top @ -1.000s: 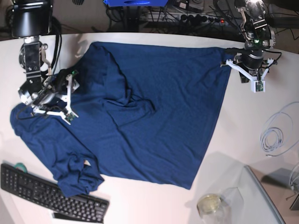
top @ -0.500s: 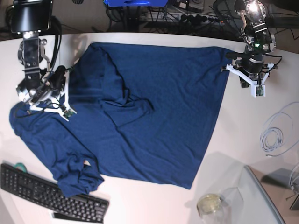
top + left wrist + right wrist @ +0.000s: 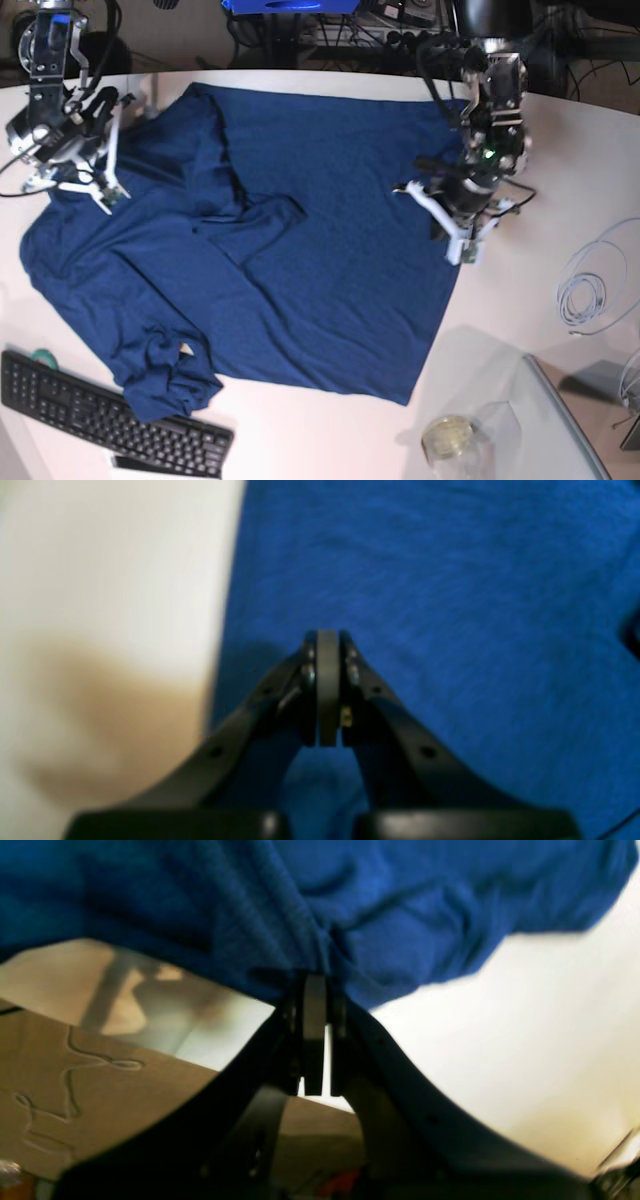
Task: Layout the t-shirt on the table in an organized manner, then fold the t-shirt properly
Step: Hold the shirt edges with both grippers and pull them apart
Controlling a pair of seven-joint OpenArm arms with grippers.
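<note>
**Shirt mostly spread, folding not started yet**

White table (image 3: 330,440) with a curved far edge, cables and a power strip in the dark behind it. Going left to right in the base view:

The right gripper (image 3: 62,158) sits at the far left corner, jaws pinched together on the edge of the t-shirt (image 3: 300,250). The wrist view shows the cloth bunching right into the closed tips and lifting off the table there. Near left there's a black keyboard (image 3: 100,415), and the shirt's near-left corner is wadded into a lump just beside it, probably a sleeve.

The middle of the shirt lies fairly flat, but a loose fold runs down from the far edge toward the centre.

The left gripper (image 3: 455,215) is over the shirt's right edge, jaws fully closed. Its wrist view shows nothing between the tips, just fabric underneath, so I'd say it holds nothing.

Far right: a coil of pale cable (image 3: 590,290) and a glass jar (image 3: 450,438) at the near edge.

My read: layout is maybe two thirds done. The crease and the bunched corner need flattening, and no folds are made.

No brands or readable writing anywhere.
</note>
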